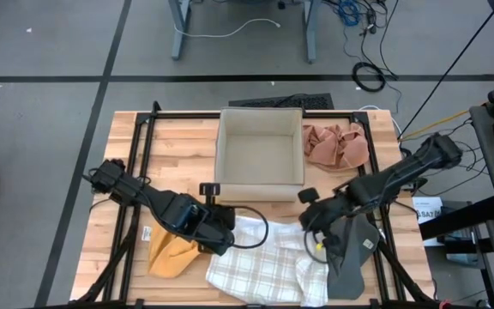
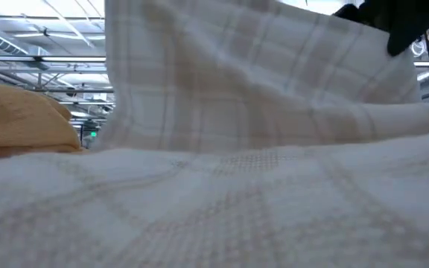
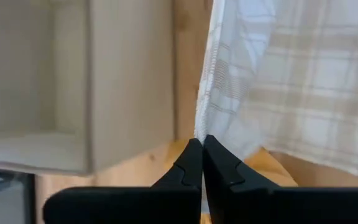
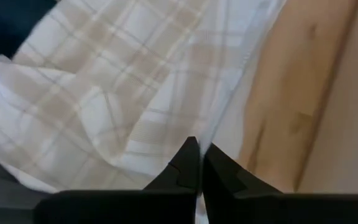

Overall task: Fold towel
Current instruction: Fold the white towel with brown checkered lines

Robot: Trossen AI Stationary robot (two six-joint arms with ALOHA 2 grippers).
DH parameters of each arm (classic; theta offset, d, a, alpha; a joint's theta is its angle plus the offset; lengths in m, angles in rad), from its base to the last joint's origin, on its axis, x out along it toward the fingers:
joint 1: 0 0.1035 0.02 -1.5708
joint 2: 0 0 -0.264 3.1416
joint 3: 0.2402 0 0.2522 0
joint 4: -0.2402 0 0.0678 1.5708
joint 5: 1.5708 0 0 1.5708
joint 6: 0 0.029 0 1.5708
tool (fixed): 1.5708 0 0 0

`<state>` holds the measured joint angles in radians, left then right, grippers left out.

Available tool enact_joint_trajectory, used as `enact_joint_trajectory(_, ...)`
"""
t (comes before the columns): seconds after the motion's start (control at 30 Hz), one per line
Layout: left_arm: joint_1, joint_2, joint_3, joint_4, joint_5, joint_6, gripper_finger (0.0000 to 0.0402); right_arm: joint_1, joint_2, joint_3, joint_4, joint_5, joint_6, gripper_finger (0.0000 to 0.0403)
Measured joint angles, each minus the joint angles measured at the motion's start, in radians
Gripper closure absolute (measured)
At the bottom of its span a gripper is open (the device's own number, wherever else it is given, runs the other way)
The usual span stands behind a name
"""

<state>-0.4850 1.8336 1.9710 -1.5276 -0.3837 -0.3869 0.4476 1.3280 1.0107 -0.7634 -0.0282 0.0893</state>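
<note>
A white towel with a beige check (image 1: 264, 262) lies rumpled at the table's near middle and fills the low view (image 2: 259, 97). My left gripper (image 1: 227, 239) is shut on its far left edge, as the left wrist view (image 3: 201, 146) shows. My right gripper (image 1: 316, 233) is shut on its far right edge, as the right wrist view (image 4: 201, 155) shows. Both held parts are raised. The towel's near part rests on the table top. My left gripper pinches the towel's hemmed edge (image 3: 199, 127) between its two fingers, slanting down from the table's left. The cloth hangs down from the fingertips and spreads away toward the rest of the towel on the table. My right gripper pinches the towel's edge (image 4: 209, 138) between its two fingers, slanting down from the table's right. The cloth next to the hold is drawn out in a straight (image 4: 98, 106), taut edge above the bare wood.
An open cardboard box (image 1: 260, 159) stands at the far middle. A pink cloth (image 1: 337, 146) is to its right. A mustard cloth (image 1: 171, 253) lies at the near left and a grey cloth (image 1: 354, 253) at the near right. A keyboard (image 1: 281, 101) sits behind the box.
</note>
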Motion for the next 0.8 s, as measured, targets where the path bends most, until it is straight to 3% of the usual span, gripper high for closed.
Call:
enact_joint_trajectory(0.13, -0.02, -0.002, -0.034, -0.055, 0.051, -0.025, 0.0401, 0.009, 0.095, -0.007, -0.035, -0.035, -0.018, 0.0391)
enact_joint_trajectory(0.37, -0.059, -0.004, -0.047, -0.054, 0.052, -0.063, 0.0401, 0.008, 0.24, -0.007, -0.027, -0.036, -0.047, 0.0365)
enact_joint_trajectory(0.8, -0.076, -0.003, -0.047, -0.046, 0.058, -0.111, 0.0401, 0.004, 0.216, -0.012, -0.043, 0.099, -0.047, 0.0353)
